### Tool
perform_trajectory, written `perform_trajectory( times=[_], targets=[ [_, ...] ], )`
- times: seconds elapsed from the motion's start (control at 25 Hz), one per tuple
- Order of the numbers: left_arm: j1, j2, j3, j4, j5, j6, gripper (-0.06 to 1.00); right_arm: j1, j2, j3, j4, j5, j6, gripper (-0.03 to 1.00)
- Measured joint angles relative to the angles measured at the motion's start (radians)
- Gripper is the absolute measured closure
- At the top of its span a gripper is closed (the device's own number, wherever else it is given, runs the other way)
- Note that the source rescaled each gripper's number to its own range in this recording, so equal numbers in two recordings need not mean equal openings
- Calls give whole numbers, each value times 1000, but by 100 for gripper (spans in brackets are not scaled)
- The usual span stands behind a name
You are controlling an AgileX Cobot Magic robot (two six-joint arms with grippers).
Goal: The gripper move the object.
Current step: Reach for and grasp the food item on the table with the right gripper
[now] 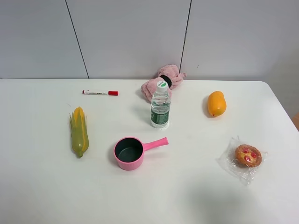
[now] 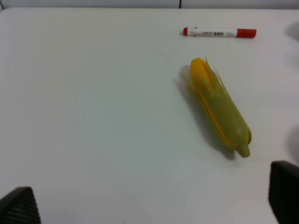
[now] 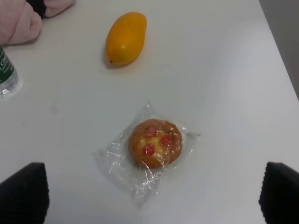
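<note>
The pastry, round and golden-brown with red spots, lies in crinkly clear plastic on the white table at the right front. In the right wrist view the pastry sits between and ahead of my right gripper's wide-open jaws, apart from both. My left gripper is open and empty above bare table, near a corn cob. Neither arm shows in the exterior high view.
An orange mango lies behind the pastry. A water bottle and a pink cloth toy stand at mid back. A pink saucepan, the corn cob and a red marker lie to the left. The table's right edge is near.
</note>
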Motion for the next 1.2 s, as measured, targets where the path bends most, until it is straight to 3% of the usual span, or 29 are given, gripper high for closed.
perform_trajectory(
  times=[0.88, 1.2],
  targets=[
    [0, 0, 0, 0, 0, 0, -6, 0, 694, -40, -21, 3, 26, 17],
    [0, 0, 0, 0, 0, 0, -6, 0, 838, -134, -127, -28, 51, 17]
  ],
)
